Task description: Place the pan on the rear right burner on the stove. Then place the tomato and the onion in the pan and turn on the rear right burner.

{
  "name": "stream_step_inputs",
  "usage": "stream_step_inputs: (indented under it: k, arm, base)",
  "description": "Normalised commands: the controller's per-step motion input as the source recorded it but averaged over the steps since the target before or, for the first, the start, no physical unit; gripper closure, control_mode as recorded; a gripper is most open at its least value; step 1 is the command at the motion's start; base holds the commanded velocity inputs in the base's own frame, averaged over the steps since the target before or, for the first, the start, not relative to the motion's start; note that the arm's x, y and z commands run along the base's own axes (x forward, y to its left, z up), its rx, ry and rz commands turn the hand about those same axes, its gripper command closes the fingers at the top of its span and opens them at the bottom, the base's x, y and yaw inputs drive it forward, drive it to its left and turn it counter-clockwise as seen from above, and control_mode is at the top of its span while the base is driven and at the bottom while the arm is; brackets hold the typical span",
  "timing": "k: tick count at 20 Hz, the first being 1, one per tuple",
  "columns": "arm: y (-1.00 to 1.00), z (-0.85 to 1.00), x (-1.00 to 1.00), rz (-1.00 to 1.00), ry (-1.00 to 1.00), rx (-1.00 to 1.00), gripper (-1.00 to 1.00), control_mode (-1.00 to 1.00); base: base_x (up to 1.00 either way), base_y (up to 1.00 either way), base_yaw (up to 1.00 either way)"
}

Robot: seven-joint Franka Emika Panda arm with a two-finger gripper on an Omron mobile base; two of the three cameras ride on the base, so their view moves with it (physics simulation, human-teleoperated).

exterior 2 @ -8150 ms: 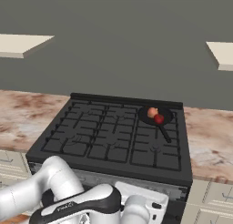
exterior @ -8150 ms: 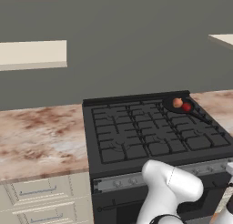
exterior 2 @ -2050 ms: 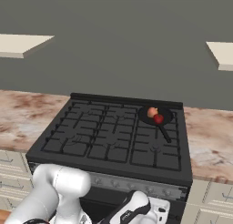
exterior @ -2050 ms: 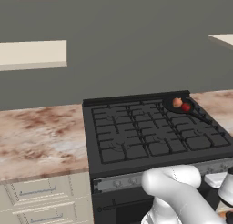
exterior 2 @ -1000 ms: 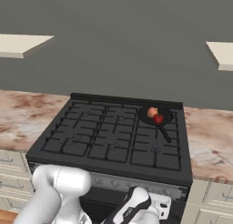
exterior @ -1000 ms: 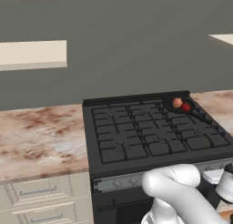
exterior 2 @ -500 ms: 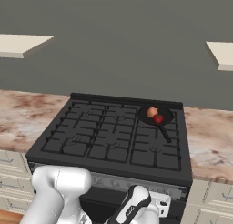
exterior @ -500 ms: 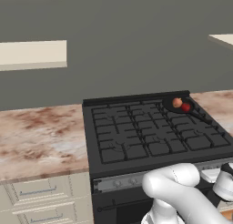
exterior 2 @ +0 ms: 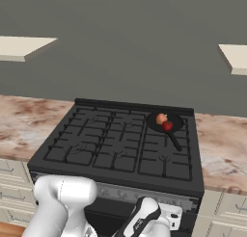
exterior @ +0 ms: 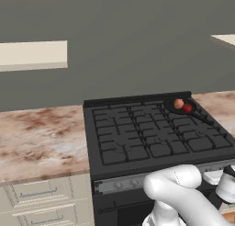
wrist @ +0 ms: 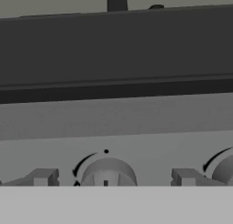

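Note:
The black pan [exterior 2: 171,120] sits on the rear right burner [exterior 2: 186,131] of the stove [exterior: 137,142], its handle [exterior 2: 174,141] pointing toward the front. Inside it lie the orange-tan onion [exterior 2: 161,118] and the red tomato [exterior 2: 167,126], touching; they also show as onion [exterior: 179,103] and tomato [exterior: 187,108]. My gripper [wrist: 111,178] is low at the stove's front right, facing the grey knob strip [wrist: 118,141]. It is open, with one round knob [wrist: 108,173] between its fingertips [wrist: 43,177], which do not touch it.
A second knob [wrist: 225,168] lies just right of the gripper. Marble counters [exterior: 41,138] flank the stove, with cream drawers [exterior: 46,197] below. The other grates [exterior 2: 101,139] hold nothing. The pan handle's end [wrist: 117,0] juts above the stove edge in the hand view.
My hand has edged slightly up and closer to the knob strip at the stove's front right. The pan, tomato and onion have not moved.

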Motion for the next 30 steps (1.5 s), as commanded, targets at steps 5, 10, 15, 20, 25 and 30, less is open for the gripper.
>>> stream_step_inputs:
  k: [5,10,15,20,25,30]
  arm:
    - [0.00,0.00,0.00,0.00,0.00,0.00,1.00,-1.00]
    - [0.00,0.00,0.00,0.00,0.00,0.00,1.00,-1.00]
    - [0.00,-0.06,-0.03,0.00,-0.01,0.00,1.00,-1.00]
    - [0.00,-0.28,0.00,0.00,0.00,-0.08,1.00,-1.00]
    - [-0.04,-0.36,0.00,0.00,0.00,-0.16,1.00,-1.00]
    - [-0.11,-0.45,0.00,0.00,0.00,-0.22,1.00,-1.00]
  base:
    - [0.00,0.00,0.00]
    - [0.00,0.00,0.00]
    - [0.00,0.00,0.00]
    - [0.00,0.00,0.00]
    - [0.00,0.00,0.00]
    - [0.00,0.00,0.00]
